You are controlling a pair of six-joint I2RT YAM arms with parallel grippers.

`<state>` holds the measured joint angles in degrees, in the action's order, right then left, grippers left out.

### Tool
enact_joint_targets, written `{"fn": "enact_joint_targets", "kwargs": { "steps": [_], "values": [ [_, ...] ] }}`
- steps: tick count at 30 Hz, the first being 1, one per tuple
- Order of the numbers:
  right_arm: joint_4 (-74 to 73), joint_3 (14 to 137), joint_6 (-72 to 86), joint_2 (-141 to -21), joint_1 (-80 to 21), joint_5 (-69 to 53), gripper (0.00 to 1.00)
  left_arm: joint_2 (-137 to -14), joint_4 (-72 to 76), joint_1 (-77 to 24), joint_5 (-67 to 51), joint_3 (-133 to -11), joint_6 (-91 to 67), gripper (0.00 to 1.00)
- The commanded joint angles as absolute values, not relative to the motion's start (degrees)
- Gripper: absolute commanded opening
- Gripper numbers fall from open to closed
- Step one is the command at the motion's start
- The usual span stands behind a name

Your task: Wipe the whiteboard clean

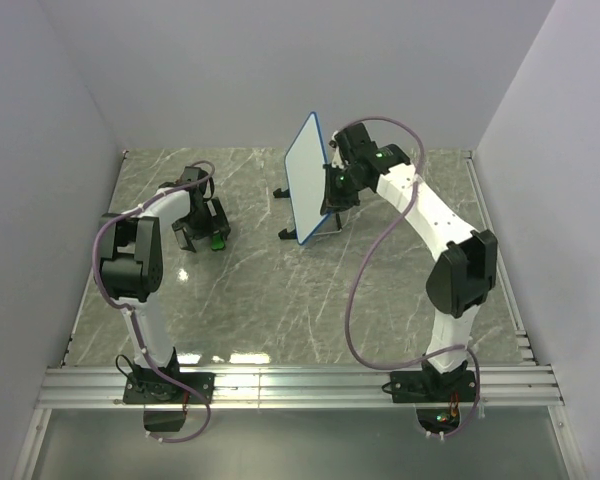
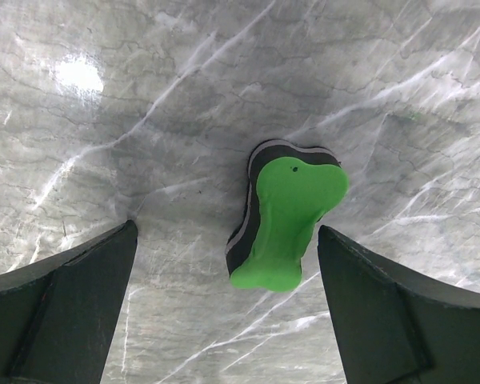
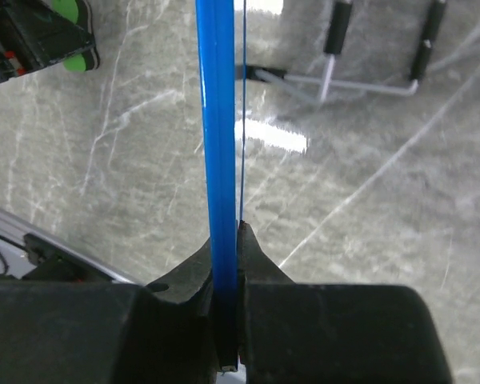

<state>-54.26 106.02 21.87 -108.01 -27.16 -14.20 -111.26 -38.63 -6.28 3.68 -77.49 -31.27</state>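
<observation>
A: Item one, nearest: what is lying in front of the arm bases?
B: Bare marble table (image 1: 280, 300), stretching open between the two arms.
A: Item two, left, farther in?
B: The left gripper (image 1: 200, 235) is hovering with jaws spread wide, one finger on either side of the green eraser (image 2: 288, 216), holding nothing.
A: Item three, right of centre, farther again?
B: The whiteboard (image 1: 308, 178) is standing upright by its wire stand (image 3: 360, 84). The right gripper (image 1: 333, 192) is clamping its blue rim.
A: Handling?
B: I am judging it light, thin and stiff, with a slick face. The rim is offering the sure hold, though a one-edge pinch is probably letting it swing under wiping pressure.
A: Room?
B: Plenty is lying leftward and nearward; the far and right walls are crowding closer.
</observation>
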Motion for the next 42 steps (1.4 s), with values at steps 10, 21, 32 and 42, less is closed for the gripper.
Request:
{"fn": "enact_joint_targets", "kwargs": {
  "steps": [10, 21, 32, 42],
  "values": [
    [-49.7, 107.7, 24.8, -104.2, -26.9, -17.8, 0.0, -112.2, -37.9, -6.2, 2.1, -80.1, -32.7, 0.99],
    [-52.3, 108.5, 24.2, -107.3, -26.8, -18.1, 0.0, -112.2, -38.1, -6.2, 2.3, -80.0, -33.0, 0.99],
    [-53.4, 107.0, 25.0, -109.1, -25.5, -19.7, 0.0, -112.1, -38.1, -6.2, 1.9, -79.6, -33.4, 0.99],
    [-52.8, 103.9, 26.1, -106.8, -24.5, -19.8, 0.63, -111.4, -38.7, -6.3, 2.4, -79.5, -33.1, 0.99]
  ]
}}
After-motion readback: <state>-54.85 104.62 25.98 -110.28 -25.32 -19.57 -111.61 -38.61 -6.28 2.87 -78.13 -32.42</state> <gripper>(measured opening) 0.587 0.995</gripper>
